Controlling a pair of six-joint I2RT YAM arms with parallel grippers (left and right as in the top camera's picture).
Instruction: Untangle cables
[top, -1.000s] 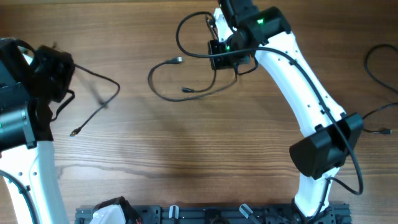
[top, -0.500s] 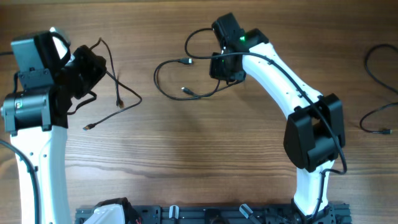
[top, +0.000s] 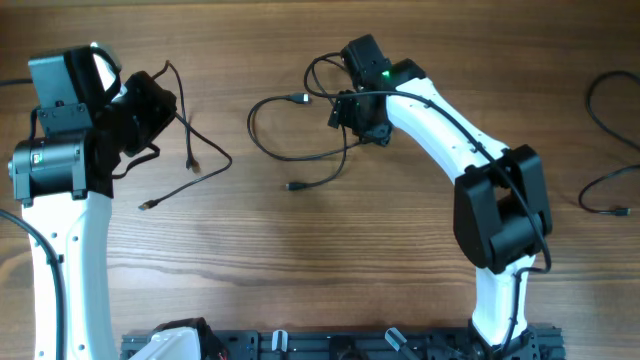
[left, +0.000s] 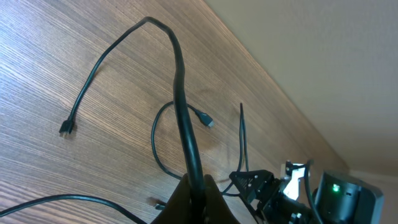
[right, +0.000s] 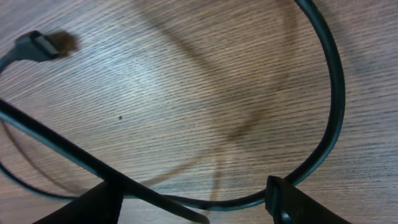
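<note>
1. Overhead:
   - Left gripper (top: 168, 104) pinched the left cable (top: 222, 155), which trailed loose on the table (top: 300, 280) at the left side.
   - Right gripper (top: 350, 115) sat in the centre cable (top: 252, 128), top-centre, in loose loops.
   - The 2 cables were well apart w/ no crossing btwn them, so separation looked mostly done imo.
   - Left to do: the centre cable's own loops overlapped near the gripper and needed laying out.
   - Count: 2 arms, 2 cables being worked, plus right-edge cords (top: 600, 95) in 2 pieces. Couldn't tell if that was one cord or two.
2. Left wrist: left gripper (left: 194, 183) was pressed together on the left cable (left: 180, 93). The cable rose, kinked, then dropped to 1 end on the wood.
3. Right wrist: right gripper (right: 189, 200) was spread. The centre cable (right: 333, 93) crossed the gap unclamped. 1 plug (right: 37, 43) lay top-left.
</note>
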